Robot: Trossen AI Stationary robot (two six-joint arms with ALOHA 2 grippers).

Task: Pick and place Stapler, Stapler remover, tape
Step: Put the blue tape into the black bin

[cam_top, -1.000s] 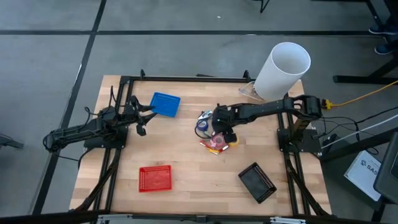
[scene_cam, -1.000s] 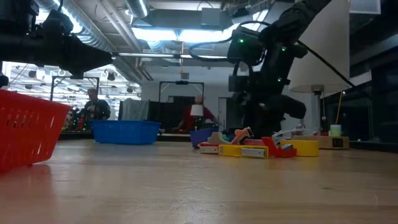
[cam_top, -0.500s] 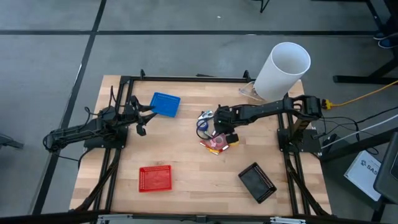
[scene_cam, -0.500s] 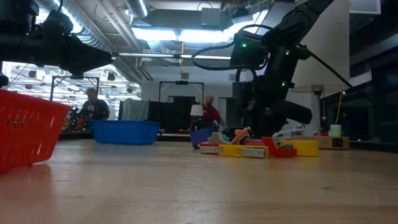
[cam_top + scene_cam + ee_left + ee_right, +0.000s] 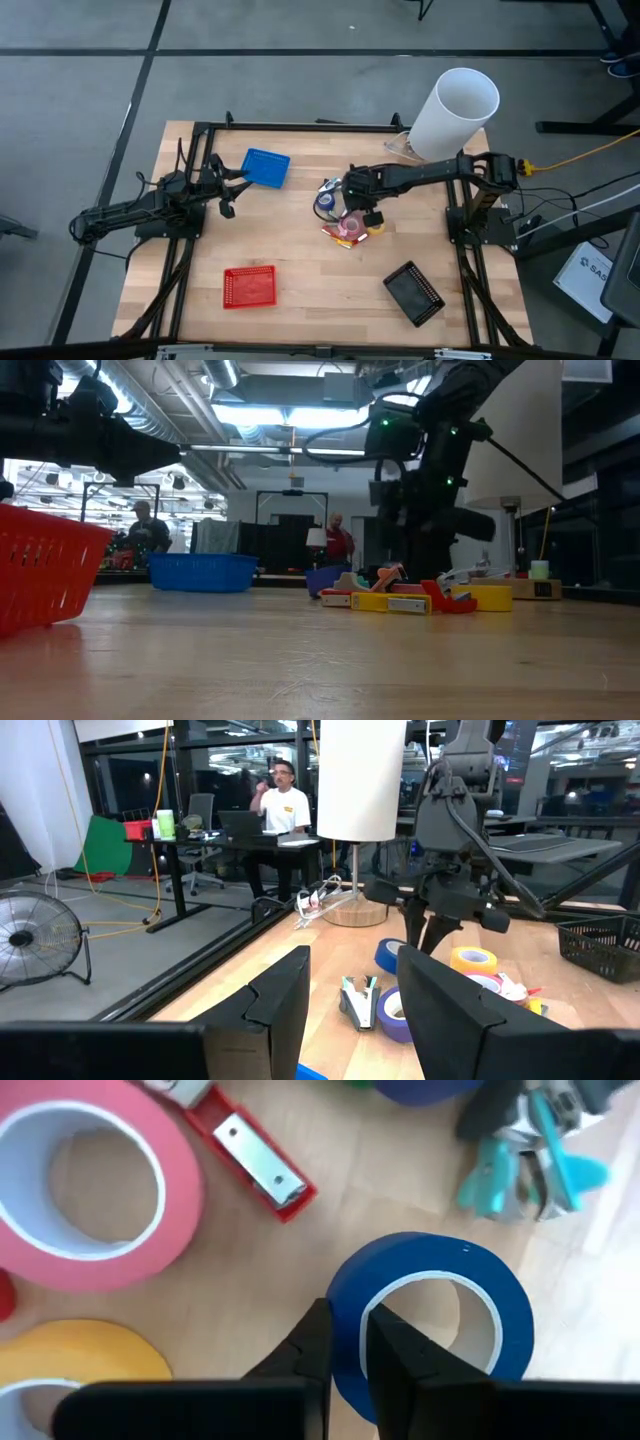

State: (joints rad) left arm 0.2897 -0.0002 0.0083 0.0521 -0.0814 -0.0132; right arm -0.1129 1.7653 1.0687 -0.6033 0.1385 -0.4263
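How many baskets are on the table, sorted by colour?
Blue basket: 1
Red basket: 1
Black basket: 1
Total: 3

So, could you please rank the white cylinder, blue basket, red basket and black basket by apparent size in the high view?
1. White cylinder
2. Red basket and black basket, too alike to separate
3. Blue basket
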